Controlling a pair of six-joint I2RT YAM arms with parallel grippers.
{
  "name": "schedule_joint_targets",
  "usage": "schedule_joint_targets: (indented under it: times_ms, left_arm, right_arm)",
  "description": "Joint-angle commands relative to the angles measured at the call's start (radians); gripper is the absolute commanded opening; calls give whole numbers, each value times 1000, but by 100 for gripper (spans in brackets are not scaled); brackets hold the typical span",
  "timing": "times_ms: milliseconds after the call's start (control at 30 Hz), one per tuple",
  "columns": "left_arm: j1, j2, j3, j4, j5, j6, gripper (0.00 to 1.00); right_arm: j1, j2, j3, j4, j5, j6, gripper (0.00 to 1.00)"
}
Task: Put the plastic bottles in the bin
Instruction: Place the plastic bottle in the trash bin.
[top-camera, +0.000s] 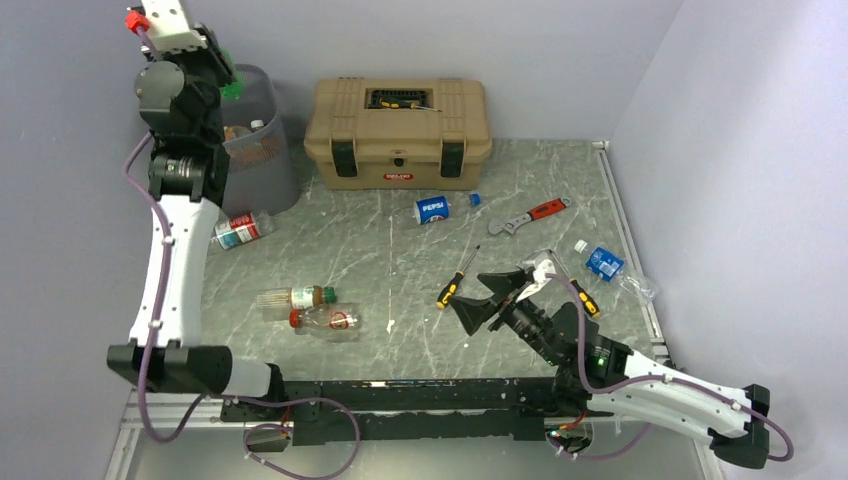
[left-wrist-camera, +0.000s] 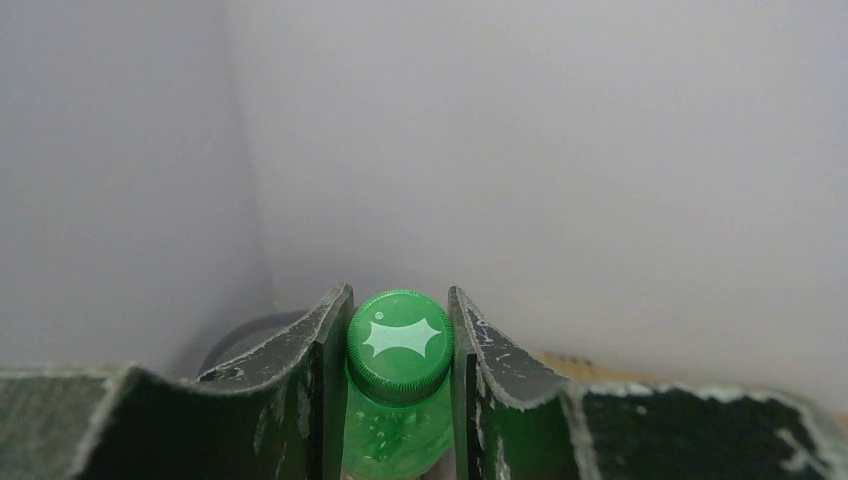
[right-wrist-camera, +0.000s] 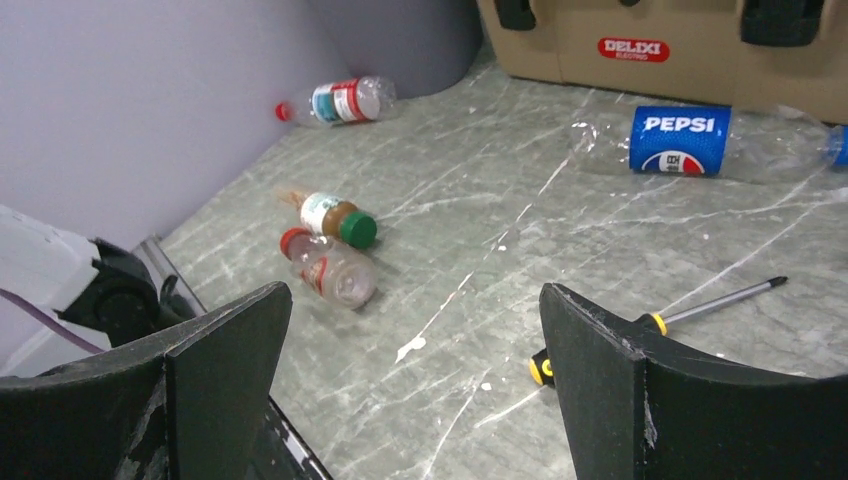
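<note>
green bottle (left-wrist-camera: 398, 345) clamped at cap by left jaws, held high above bin (top-camera: 268, 160). right jaws wide apart, empty, well above surface (top-camera: 400, 265) beside screwdriver (top-camera: 457, 279). Pepsi bottle (top-camera: 432, 209), four others lie on surface.

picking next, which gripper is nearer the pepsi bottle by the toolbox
Right. The right gripper is open, a little near-right of the Pepsi bottle; the left gripper is up over the bin, holding a green bottle.
</note>
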Motion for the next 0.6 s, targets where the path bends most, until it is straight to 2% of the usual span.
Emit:
schedule_joint_targets:
  times_ms: [0, 133, 233, 300, 400, 567]
  left_arm:
    - [96, 52, -54, 261, -1, -175, 0]
    - [183, 117, -156, 450, 83, -280, 0]
    - [194, 203, -206, 632, 194, -309, 0]
    - [193, 238, -223, 696, 235, -316, 0]
    - [193, 277, -200, 647, 239, -326, 0]
    - [191, 335, -111, 392, 203, -320, 0]
  right_arm:
    - [2, -74, 20, -5, 75, 42, 100]
    - [3, -143, -2, 6, 50, 18, 100]
    - [3, -157, 20, -34, 74, -3, 100]
    - [3, -172, 26, -54, 80, -10, 100]
    - [3, -215, 3, -64, 88, 10, 100]
    - [2, -273, -44, -74, 104, 27, 100]
